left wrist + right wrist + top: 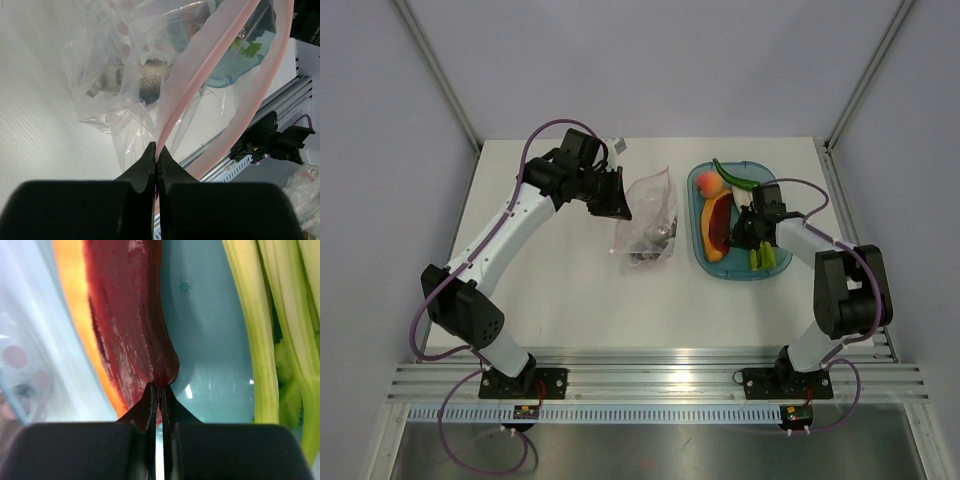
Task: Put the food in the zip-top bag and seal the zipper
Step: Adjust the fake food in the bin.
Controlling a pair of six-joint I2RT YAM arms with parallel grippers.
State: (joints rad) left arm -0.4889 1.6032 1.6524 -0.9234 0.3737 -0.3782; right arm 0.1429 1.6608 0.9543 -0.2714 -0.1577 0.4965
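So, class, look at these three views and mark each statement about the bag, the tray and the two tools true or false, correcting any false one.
1. The left tool is shut on the bag's pink zipper strip. True.
2. The peach is already inside the bag. False: it lies in the teal tray.
3. The right tool is closed on the end of the orange-and-red wedge. True.
4. The green stalks lie on the bare table. False: they are in the tray, beside the wedge.
5. A grey scaly piece is inside the bag. True.
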